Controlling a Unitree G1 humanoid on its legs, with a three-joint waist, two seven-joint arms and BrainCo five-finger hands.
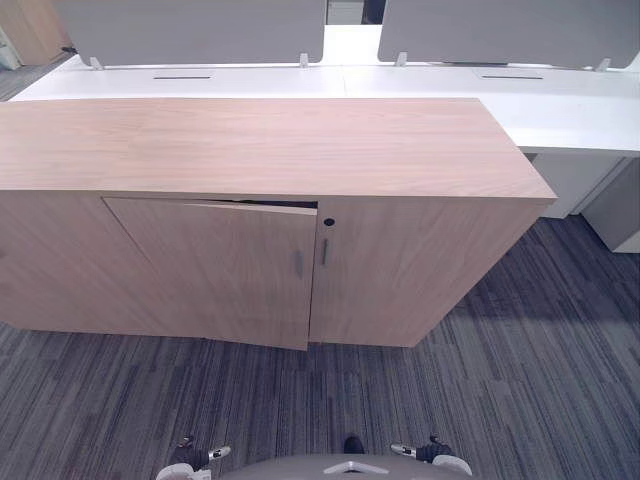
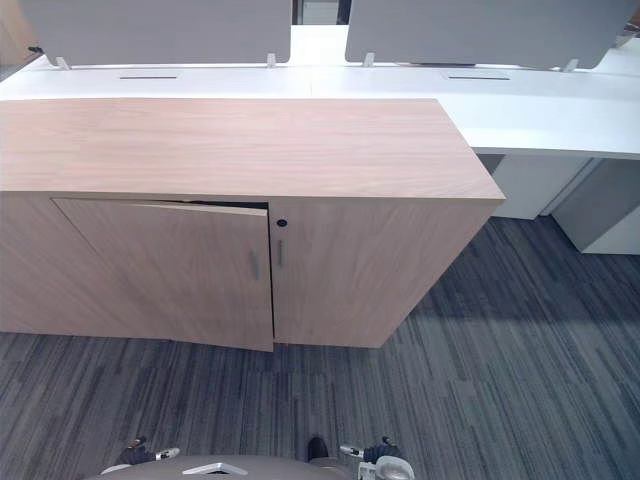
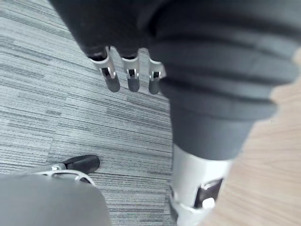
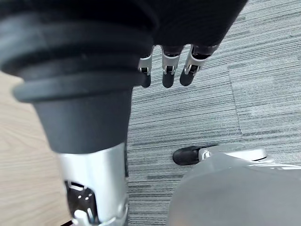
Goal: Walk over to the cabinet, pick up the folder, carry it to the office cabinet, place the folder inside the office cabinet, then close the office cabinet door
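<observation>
Left hand (image 3: 132, 79) hangs beside the body over the grey striped carpet (image 1: 500, 400), fingers straight and relaxed, with nothing in them; the right hand (image 4: 168, 71) hangs likewise, also empty. Ahead stands the wooden office cabinet (image 1: 250, 145). Its left door (image 1: 220, 270) stands slightly ajar, with a dark gap along its top edge and its free edge proud of the right door (image 1: 400, 270). Where the folder lies cannot be told; neither hand carries it, and it may sit behind the ajar door. On that reading, the step in hand is judged to be closing the door. To do it well, the robot should step nearer and raise one hand. It should then set flat fingers on the door face just beside the slim handle (image 1: 297, 263), far from the hinge side. A steady push should bring both doors flush, with fingertips kept out of the gap. A white desk (image 1: 560, 110) lies behind the cabinet.
</observation>
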